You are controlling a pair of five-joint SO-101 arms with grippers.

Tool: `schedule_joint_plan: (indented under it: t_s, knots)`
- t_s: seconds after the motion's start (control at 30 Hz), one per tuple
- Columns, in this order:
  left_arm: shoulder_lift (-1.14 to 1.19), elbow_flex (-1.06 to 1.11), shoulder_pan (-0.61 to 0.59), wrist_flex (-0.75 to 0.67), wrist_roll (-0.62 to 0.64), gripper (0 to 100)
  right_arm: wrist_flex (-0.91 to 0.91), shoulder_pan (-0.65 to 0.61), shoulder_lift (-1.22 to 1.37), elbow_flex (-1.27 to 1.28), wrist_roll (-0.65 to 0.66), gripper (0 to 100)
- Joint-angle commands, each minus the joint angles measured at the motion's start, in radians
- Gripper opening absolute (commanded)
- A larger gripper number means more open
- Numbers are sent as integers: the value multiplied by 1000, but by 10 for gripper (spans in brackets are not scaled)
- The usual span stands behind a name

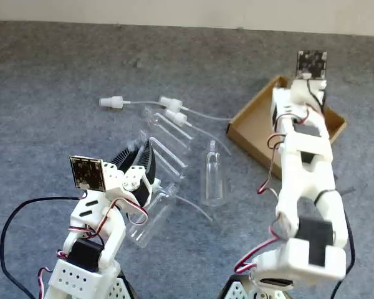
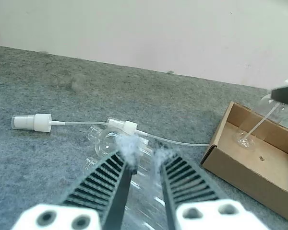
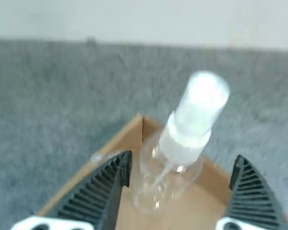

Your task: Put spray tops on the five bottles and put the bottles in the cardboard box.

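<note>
My left gripper [image 2: 145, 160] is low over a cluster of clear bottles [image 1: 168, 152] lying on the grey mat, its fingers closed with no bottle between them. Loose white spray tops [image 1: 112, 101] [image 1: 170, 103] with long tubes lie just beyond; the left wrist view shows two of them [image 2: 36, 122] [image 2: 125, 127]. My right gripper [image 3: 180, 167] hangs open over the cardboard box [image 1: 255, 121], and a bottle with a white spray top [image 3: 192, 120] stands between its spread fingers without touching them. Another bottle [image 1: 213, 177] lies between the arms.
One more clear bottle [image 1: 146, 221] lies beside the left arm's base, a thin tube [image 1: 193, 208] next to it. The box [image 2: 249, 163] sits at the far right of the mat, with the capped bottle's base [image 2: 245, 139] inside. A pale wall borders the far edge.
</note>
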Motion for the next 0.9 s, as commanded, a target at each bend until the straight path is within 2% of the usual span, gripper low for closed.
schedule_joint_plan:
  t_s: [0.0,0.23,0.37,0.43,0.6,0.73,0.87]
  knots:
    - [-12,19,-15,-25,6,6,22,21,-157,-18,3,293]
    - [-13,13,-24,-21,3,6,435,5,-348,-53,3,293]
    - [-13,-25,-117,-21,9,6,624,-39,-452,-88,3,292]
    - [-13,-39,-177,-21,43,6,702,-73,-501,-90,3,262]
    - [-13,-50,-269,-28,121,6,839,-203,-590,-90,2,115]
    - [-13,-50,-277,-28,120,6,964,-309,-573,-154,-64,114]
    - [-13,-50,-277,-23,120,6,1116,-397,-460,-298,-74,114]
